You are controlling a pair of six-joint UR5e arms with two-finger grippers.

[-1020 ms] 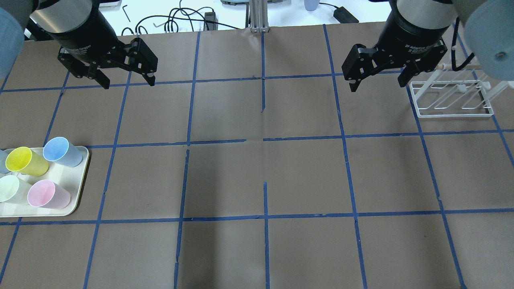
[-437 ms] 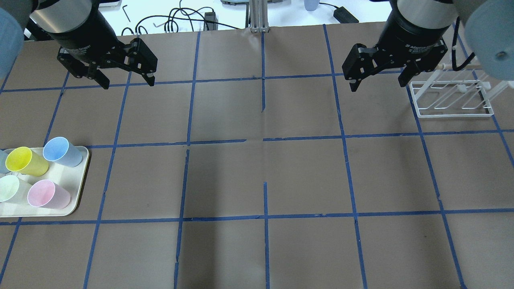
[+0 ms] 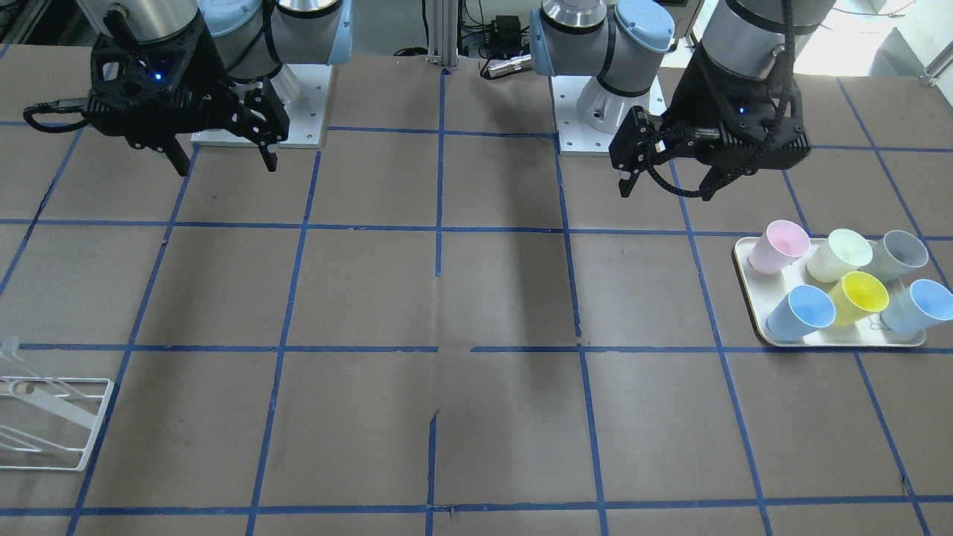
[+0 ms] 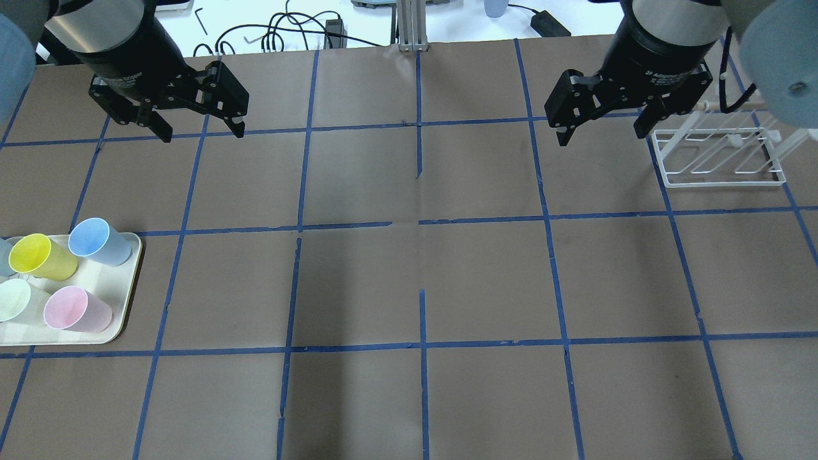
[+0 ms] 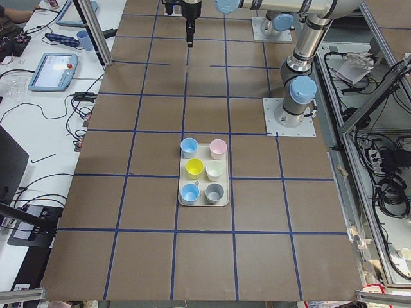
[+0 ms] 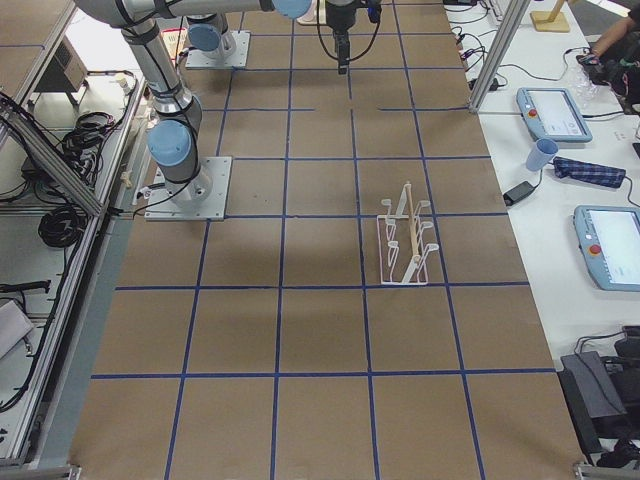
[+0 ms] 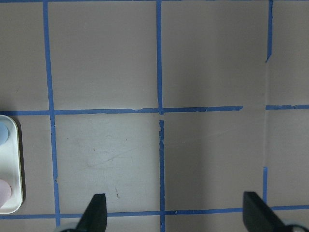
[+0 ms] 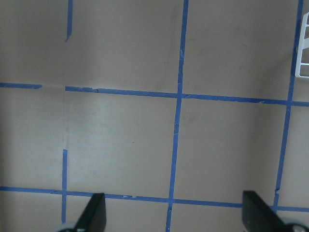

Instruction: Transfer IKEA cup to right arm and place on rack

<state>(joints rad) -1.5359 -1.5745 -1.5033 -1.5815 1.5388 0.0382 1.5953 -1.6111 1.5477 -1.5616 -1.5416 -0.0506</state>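
Progress is sitting at the very start, judging by how things are lying. The IKEA cup [image 4: 99, 241], a pale blue tumbler, is standing upright at the corner of the cream tray [image 4: 125, 276] near the left edge of the overhead view, just beside the yellow cup [image 4: 38, 255] and near the pink cup [image 4: 73, 308]. A second pale blue cup [image 3: 919, 307] is showing at the far right of the front-facing view, and the pictures are not settling which of the two is meant.

The left claw [image 4: 203, 134] is hanging in the upper left of the overhead view with its jaws spread wide and nothing between them, well apart from the tray. The right claw [image 4: 601, 137] is hanging in the upper right, likewise spread wide and holding nothing, just beside the white wire rack [image 6: 406, 240], whose prongs are carrying no cup. Both wrist views are showing only the taped brown bench [image 4: 486, 281] between the fingertips.

Everything is therefore remaining to do: the left claw is needing to travel to the tray and pick the cup out from among its neighbours, the two arms are needing to meet over the middle of the bench for the hand-over, and the right claw is needing to seat the cup on the rack.
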